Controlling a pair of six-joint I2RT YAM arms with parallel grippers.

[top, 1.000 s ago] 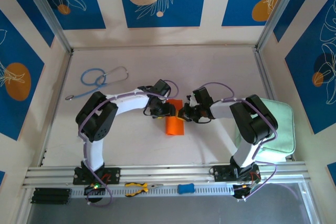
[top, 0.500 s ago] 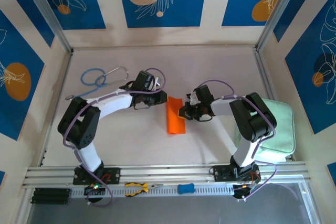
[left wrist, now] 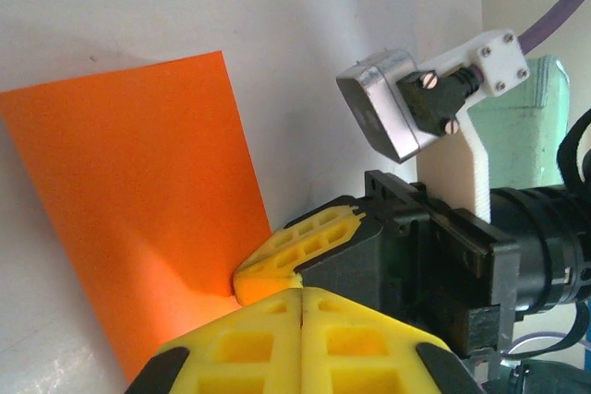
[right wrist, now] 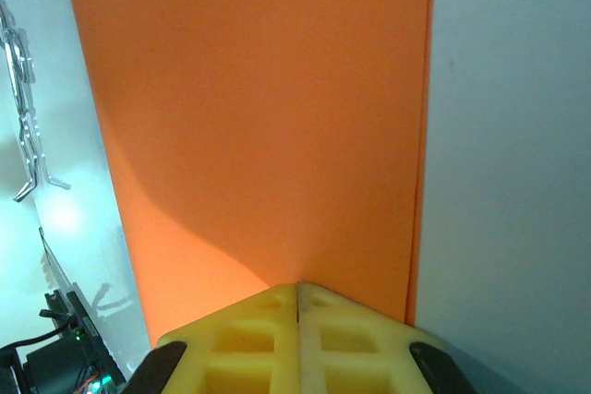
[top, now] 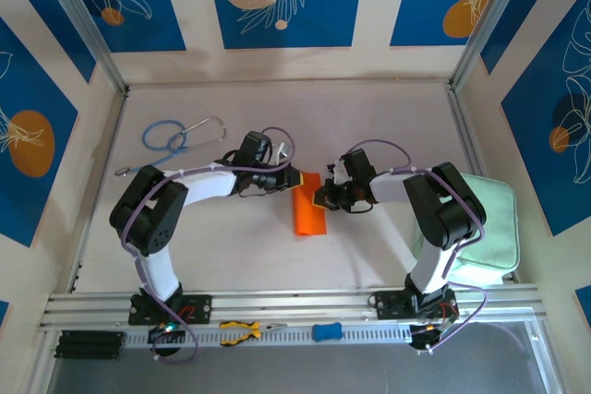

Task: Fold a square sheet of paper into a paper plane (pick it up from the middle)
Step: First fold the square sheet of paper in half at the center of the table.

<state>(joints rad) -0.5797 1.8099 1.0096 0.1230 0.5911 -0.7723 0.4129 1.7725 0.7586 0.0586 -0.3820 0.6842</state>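
The pale tabletop (top: pixel 369 117) lay inside walls of blue leaf-patterned panels, with a metal rail along its near edge. A pale green pad (top: pixel 489 219) sat at the right side, partly covered from above by the right arm's elbow (top: pixel 443 214). Both arms bent inward toward the middle, the left arm (top: pixel 199 182) reaching from the left and the right arm from the right. A blue-tubed stethoscope (top: pixel 175 140) lay at the far left, close beside the left arm. The orange sheet of paper (top: pixel 308 211) lay flat at the centre of the tabletop, folded to a narrow strip with its long side running near to far; the right wrist view showed a doubled edge along one long side (right wrist: pixel 259 117). The left claw (top: pixel 294 178) sat at the strip's far corner, its yellow fingers pressed together. The right claw (top: pixel 319 198) met the strip's right edge just beside it, fingers likewise closed, with the paper passing beneath the tips. Whether either pinched the paper could not be told. In the left wrist view the right claw (left wrist: pixel 295 246) and its black body stood close in front, hiding most of the pad. Yellow-handled pliers (top: pixel 242 328) and a small blue object (top: pixel 326 331) rested on the rail.
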